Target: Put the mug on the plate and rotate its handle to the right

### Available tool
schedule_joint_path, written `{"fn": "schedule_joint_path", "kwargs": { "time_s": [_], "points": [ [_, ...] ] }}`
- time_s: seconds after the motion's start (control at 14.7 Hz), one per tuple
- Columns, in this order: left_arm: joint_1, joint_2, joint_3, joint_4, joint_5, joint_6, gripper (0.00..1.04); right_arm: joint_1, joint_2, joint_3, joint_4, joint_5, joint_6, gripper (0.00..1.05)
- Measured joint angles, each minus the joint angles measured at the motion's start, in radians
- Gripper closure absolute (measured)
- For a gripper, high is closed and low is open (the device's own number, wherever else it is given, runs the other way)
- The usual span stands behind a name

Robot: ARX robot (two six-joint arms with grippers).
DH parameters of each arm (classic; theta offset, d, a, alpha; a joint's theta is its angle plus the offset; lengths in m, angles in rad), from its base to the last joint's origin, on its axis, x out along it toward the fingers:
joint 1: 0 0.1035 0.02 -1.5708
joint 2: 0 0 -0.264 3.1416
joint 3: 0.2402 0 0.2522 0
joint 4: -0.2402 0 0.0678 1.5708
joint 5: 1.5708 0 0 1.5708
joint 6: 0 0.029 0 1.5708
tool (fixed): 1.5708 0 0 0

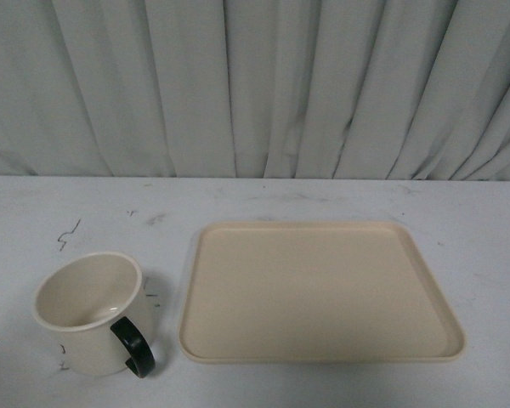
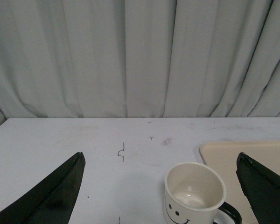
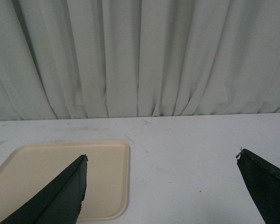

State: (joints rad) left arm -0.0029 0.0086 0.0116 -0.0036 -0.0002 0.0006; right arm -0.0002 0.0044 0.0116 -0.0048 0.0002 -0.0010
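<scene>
Your left claw [image 2: 159,156] and right claw [image 3: 162,154] both stand with fingers wide apart, holding nothing. You face a grey curtain [image 1: 255,85] behind the white surface [image 1: 323,200]. Right of centre lies the beige plate [image 1: 323,293]. The cream mug [image 1: 68,344] stands upright at the near left, just beside the plate, not on it. Its black handle [image 1: 136,347] points to the near right.
</scene>
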Motion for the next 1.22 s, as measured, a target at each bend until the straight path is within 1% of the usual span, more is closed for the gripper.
{"fn": "schedule_joint_path", "kwargs": {
  "time_s": [0.68,0.75,0.81,0.88,1.02,1.09,1.15,1.22],
  "points": [
    [-0.003,0.008,0.001,0.017,0.0,0.001,0.07,0.0,0.0,0.0,0.0,0.0,0.0,0.06],
    [-0.034,0.079,0.016,0.084,-0.032,0.007,0.07,0.0,0.0,0.0,0.0,0.0,0.0,0.06],
    [-0.09,0.207,0.064,0.131,-0.092,0.012,0.07,0.0,0.0,0.0,0.0,0.0,0.0,0.06],
    [-0.176,0.389,0.156,0.132,-0.149,0.006,0.07,0.0,0.0,0.0,0.0,0.0,0.0,0.06],
    [-0.248,0.624,0.269,0.163,-0.175,-0.004,0.07,0.0,0.0,0.0,0.0,0.0,0.0,0.06],
    [-0.274,0.742,0.318,0.214,-0.184,0.0,0.07,0.0,0.0,0.0,0.0,0.0,0.0,0.06],
    [-0.276,0.876,0.382,0.212,-0.166,-0.003,0.07,0.0,0.0,0.0,0.0,0.0,0.0,0.06],
    [-0.253,1.023,0.435,0.202,-0.129,-0.036,0.07,0.0,0.0,0.0,0.0,0.0,0.0,0.06]
  ]
}}
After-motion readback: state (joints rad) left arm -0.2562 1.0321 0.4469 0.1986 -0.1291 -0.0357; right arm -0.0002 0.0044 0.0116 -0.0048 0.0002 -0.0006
